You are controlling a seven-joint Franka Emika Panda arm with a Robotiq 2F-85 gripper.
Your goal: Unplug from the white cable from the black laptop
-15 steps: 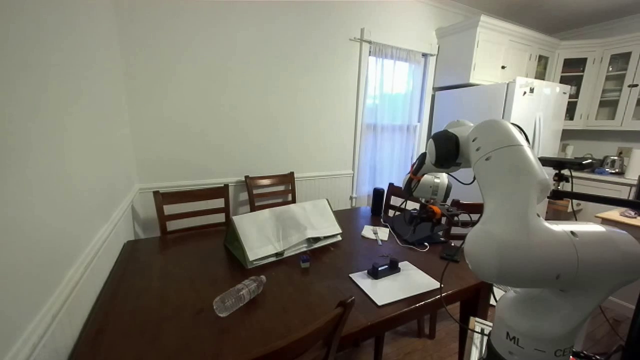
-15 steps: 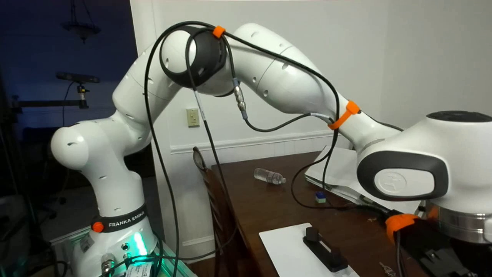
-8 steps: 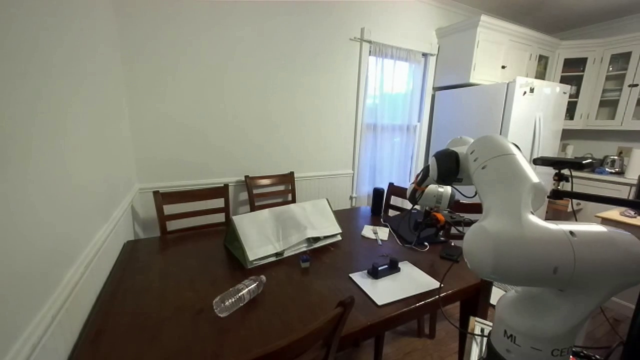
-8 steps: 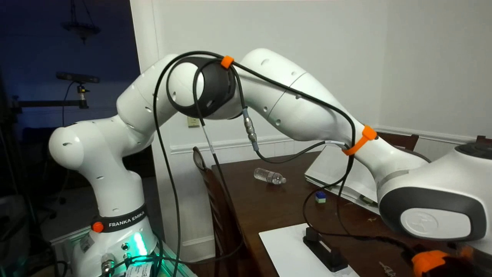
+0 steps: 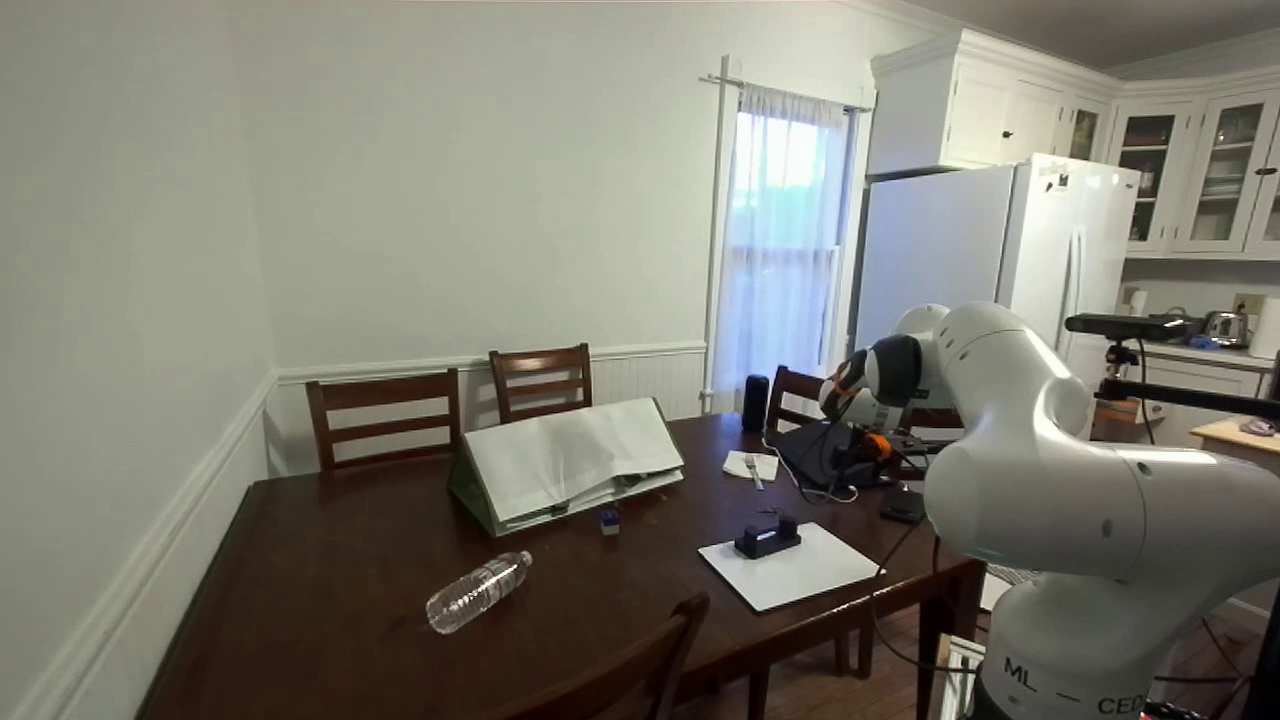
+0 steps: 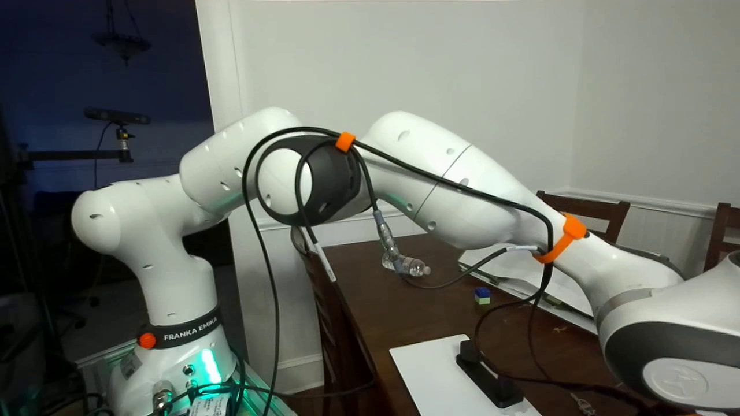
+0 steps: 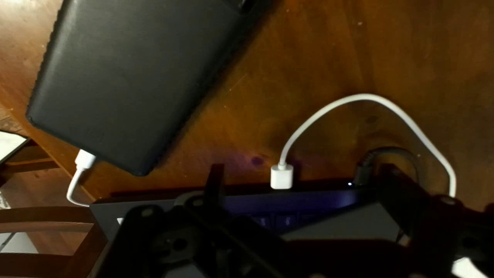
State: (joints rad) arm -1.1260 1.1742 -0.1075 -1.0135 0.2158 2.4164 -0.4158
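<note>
The black laptop (image 7: 305,201) lies along the lower middle of the wrist view, partly hidden by the gripper; in an exterior view the laptop (image 5: 800,447) sits at the table's far end. The white cable (image 7: 364,97) arches over the table, and its white plug (image 7: 281,177) is at the laptop's edge. My gripper (image 7: 303,172) is open, with one dark finger left of the plug and the other farther right. Neither finger touches the plug. In an exterior view the gripper is dark against the laptop; in another it is below the frame.
A dark plug (image 7: 362,173) sits at the laptop's edge near the right finger. A black leather-like case (image 7: 127,77) with a white lead lies beside the laptop. A black speaker (image 5: 755,403), napkin with fork (image 5: 748,465), white board (image 5: 770,580) and chairs are near.
The arm has moved down in both exterior views, bringing the gripper lower toward the laptop. The objects on the table have not visibly moved.
</note>
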